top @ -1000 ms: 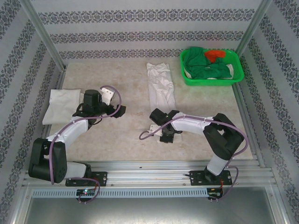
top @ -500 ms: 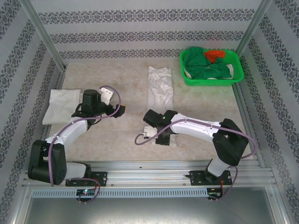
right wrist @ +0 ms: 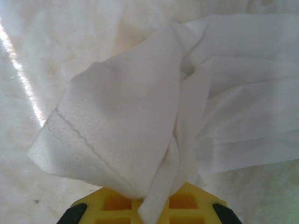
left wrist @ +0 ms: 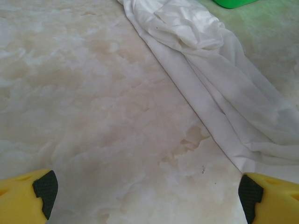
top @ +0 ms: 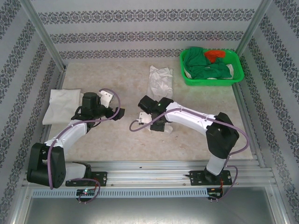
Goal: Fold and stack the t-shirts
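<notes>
A green basket (top: 210, 82) sits at the far right corner of the table (top: 117, 79), with green cloth (top: 208, 69) and a bit of orange cloth (top: 214, 55) heaped inside. Just left of the basket lies a long, rumpled white shirt (top: 160, 79); its far end is level with the basket's left wall and the rest runs from there toward the arms. The right gripper (right wrist: 150, 212) is at the end of that shirt farthest from the basket, its jaws clamped together on a bunched, hemmed corner of the fabric, which stands up in folds above the yellow fingers. The left gripper (left wrist: 147, 191) hangs over bare table, farther left of the basket than the shirt, its jaws spread wide with nothing between them; the shirt's edge passes near its right fingertip (left wrist: 250, 193). A second, folded white shirt (top: 60, 105) rests flat at the table's left edge, well apart from the basket.
</notes>
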`<action>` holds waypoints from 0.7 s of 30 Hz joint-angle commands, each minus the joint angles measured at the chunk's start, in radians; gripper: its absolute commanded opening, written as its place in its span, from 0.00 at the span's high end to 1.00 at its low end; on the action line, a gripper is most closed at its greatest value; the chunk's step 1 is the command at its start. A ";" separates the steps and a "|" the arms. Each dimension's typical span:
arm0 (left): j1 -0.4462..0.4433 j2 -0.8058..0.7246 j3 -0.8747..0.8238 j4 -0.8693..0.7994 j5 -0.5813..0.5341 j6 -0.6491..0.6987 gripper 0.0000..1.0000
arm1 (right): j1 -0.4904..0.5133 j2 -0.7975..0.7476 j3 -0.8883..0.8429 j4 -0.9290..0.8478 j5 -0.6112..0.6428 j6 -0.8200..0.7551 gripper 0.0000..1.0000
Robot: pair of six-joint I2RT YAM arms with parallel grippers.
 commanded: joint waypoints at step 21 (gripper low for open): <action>0.011 0.068 0.021 0.067 0.033 -0.001 0.00 | -0.136 0.310 0.372 0.085 0.143 -0.150 1.00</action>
